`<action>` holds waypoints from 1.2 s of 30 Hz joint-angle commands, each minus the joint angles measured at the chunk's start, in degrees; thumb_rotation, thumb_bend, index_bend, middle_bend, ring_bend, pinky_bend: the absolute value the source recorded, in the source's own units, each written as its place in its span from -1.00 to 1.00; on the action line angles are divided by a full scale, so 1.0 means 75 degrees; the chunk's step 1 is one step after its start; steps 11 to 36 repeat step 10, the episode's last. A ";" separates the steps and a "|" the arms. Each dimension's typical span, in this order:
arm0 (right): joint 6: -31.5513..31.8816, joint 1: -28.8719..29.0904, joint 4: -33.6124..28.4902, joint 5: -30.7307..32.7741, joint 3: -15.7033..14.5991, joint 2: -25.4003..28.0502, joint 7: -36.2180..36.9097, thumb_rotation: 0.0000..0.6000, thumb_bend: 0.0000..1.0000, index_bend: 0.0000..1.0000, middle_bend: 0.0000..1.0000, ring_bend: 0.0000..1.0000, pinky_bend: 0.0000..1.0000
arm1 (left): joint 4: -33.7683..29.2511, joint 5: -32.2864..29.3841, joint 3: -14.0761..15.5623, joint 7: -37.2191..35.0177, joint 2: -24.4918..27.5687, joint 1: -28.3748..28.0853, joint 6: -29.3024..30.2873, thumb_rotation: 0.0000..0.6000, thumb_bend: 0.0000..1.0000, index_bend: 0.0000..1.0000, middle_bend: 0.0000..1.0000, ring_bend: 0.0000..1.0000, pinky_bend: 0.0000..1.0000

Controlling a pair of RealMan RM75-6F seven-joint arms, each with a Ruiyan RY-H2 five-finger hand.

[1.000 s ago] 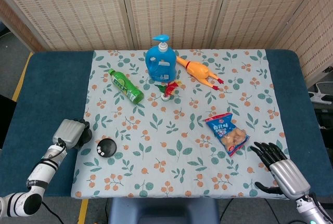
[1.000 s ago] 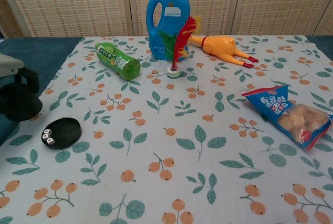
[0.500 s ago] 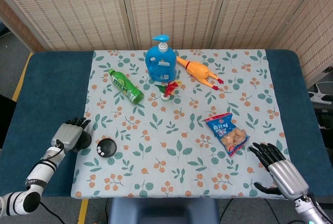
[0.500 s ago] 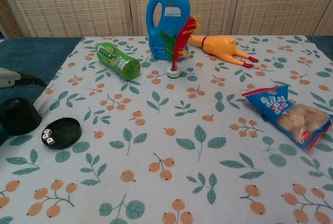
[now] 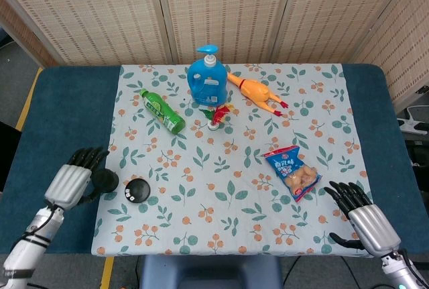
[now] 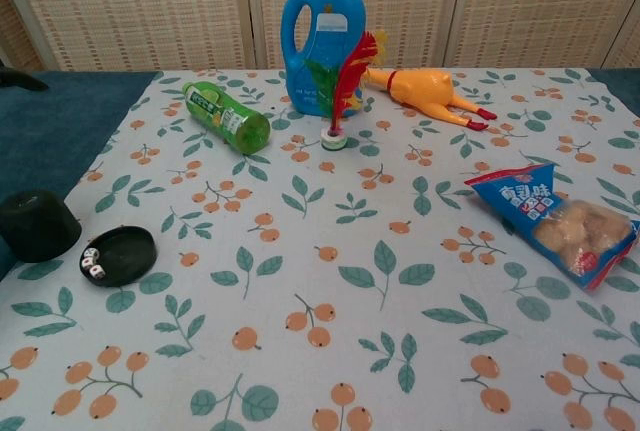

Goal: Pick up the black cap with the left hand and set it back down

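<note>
Round matte black cap (image 5: 105, 180) on cloth edge, left hand (image 5: 70, 184) beside — fingers spread, empty

cap (image 6: 38, 225) left of dish (image 6: 122, 254), not touching

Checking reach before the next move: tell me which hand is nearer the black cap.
Left. The left hand sits open just left of the black cap, apart from it. The right hand is far off at the table's opposite near corner.
</note>
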 commanded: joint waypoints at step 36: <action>0.0360 -0.0252 -0.0063 0.0442 0.0320 -0.0281 -0.0724 0.74 -0.76 -1.00 -1.00 -1.00 -1.00 | 0.1726 0.1634 0.0551 -0.1522 -0.0677 0.2701 0.2709 1.00 -0.23 -1.00 -1.00 -1.00 -0.97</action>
